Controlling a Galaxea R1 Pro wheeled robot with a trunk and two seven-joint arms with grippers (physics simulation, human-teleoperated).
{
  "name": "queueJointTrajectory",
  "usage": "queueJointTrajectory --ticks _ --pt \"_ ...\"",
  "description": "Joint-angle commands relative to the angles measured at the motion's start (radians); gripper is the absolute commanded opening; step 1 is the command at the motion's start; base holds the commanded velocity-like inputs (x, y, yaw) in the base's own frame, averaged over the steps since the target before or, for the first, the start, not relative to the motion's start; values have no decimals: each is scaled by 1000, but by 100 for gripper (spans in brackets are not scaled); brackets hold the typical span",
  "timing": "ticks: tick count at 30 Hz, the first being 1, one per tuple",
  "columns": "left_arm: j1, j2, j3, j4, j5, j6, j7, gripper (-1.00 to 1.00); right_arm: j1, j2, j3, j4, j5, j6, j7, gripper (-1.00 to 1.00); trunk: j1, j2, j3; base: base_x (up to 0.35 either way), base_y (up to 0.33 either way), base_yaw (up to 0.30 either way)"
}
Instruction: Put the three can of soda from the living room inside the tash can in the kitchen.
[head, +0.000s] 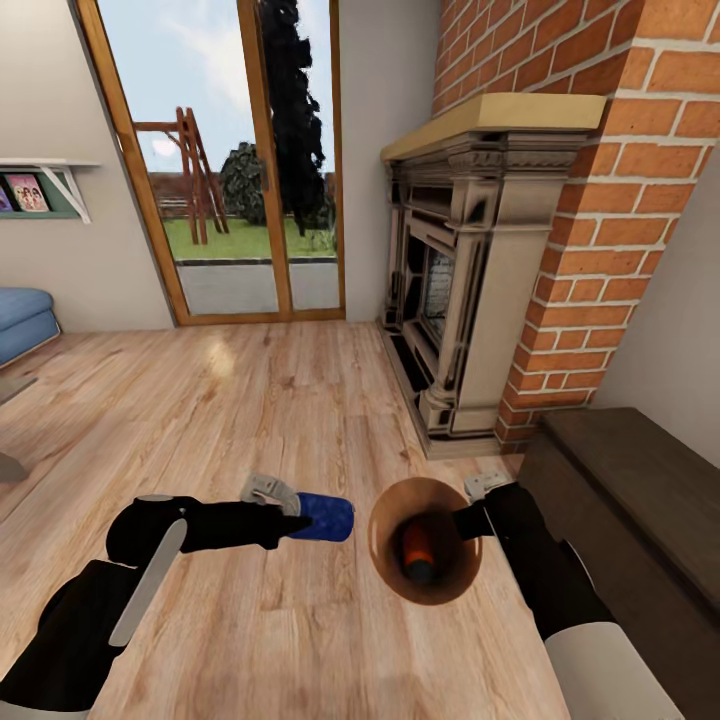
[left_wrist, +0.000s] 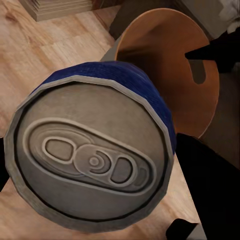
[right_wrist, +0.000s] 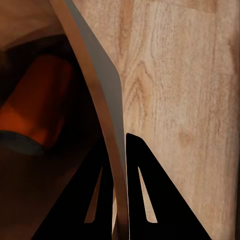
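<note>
Head view: living room with brick chimney (head: 600, 250), stone fireplace (head: 455, 290), glass doors (head: 230, 160) and wood floor (head: 250, 400); both arms reach forward over the floor.
Left pincer (head: 300, 512): clenched on a can of soda (head: 325, 517), held sideways with its blue body pointing toward the bin; in the left wrist view its silver top (left_wrist: 90, 160) faces the camera.
Right pincer (right_wrist: 117, 150): clamped on the rim of the tash can (head: 380, 545), one finger inside the wall and one outside, the thin wall (right_wrist: 100, 115) pinched between them.
Tash can: held above the floor and tipped so its brown mouth faces up toward the head camera.
Can already inside: an orange can (head: 418, 552) lies against the bin's inner wall, also seen in the right wrist view (right_wrist: 40, 110).
Held can's position: just beside the bin's mouth, not yet over it.
Handling, can: probably light, rigid and smooth-sided, so likely slippery; a grip across the middle of the body suits it.
Handling, bin: likely light and stiff but thin-walled; a rim grip looks prone to swinging, so slow moves seem wise.
Risk: a can dropped onto the tilted rim may bounce out.
</note>
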Motion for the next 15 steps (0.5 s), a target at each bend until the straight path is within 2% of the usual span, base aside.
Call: queueJointTrajectory --ticks 1,3,10,15 --pt "0 1 0 0 -1 0 -9 -100 -1 0 0 1 -10 1 6 -100 0 0 0 0 0 0" --pt "0 5 1 0 -1 0 -51 -100 -10 0 0 14 -11 1 6 -100 0 0 0 0 0 0" --pt "4 6 2 0 -1 0 -128 -100 -26 4 2 32 -11 1 5 -100 0 0 0 0 0 0" --pt "5 -12 0 0 -1 0 -139 -100 -35 38 4 35 -11 1 -30 -100 0 0 0 0 0 0"
